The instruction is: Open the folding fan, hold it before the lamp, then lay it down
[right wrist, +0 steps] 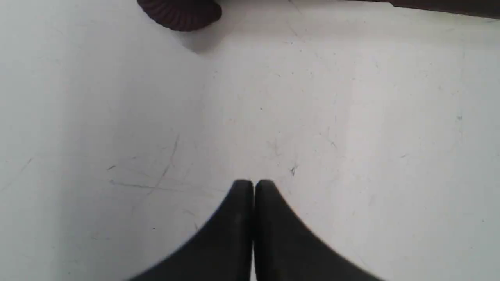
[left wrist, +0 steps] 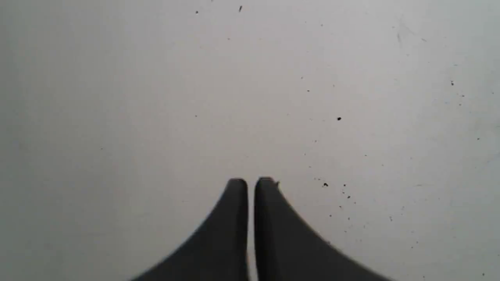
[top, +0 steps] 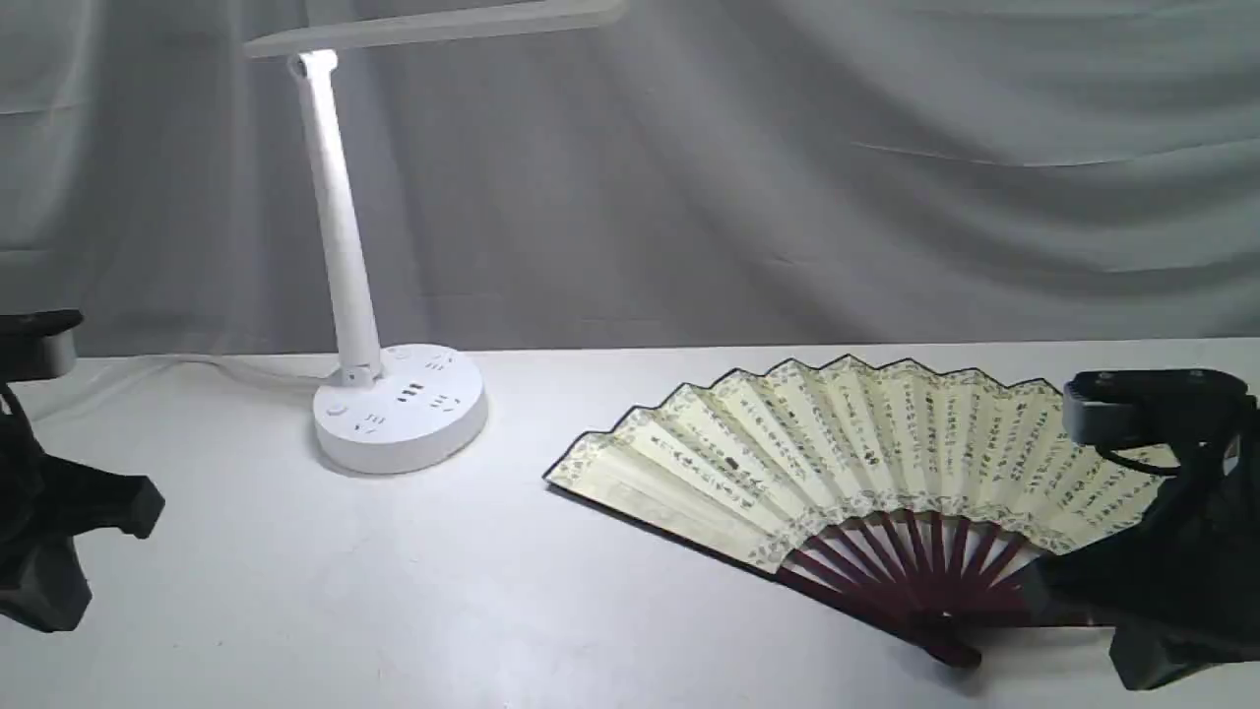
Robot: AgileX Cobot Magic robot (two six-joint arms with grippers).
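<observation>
1. The folding fan (top: 866, 463) lies fully spread and flat on the white table (top: 394, 591), right of centre. Its maroon ribs converge at the pivot end (top: 947, 647), toward the near edge.
2. The lamp (top: 340, 256) stands upright, well apart from the fan, to its left and further back. Its head is horizontal.
3. Right gripper (right wrist: 253, 183): jaws pressed together and empty, tips aimed at bare table near the pivot end, clear of the fan. The right arm (top: 1171, 551) sits low at the fan's right side and covers part of the leaf.
4. Left gripper (left wrist: 251, 181): jaws closed to a hairline gap and empty, over bare table. The left arm (top: 49, 532) sits low at the far left, well apart from lamp and fan.
</observation>
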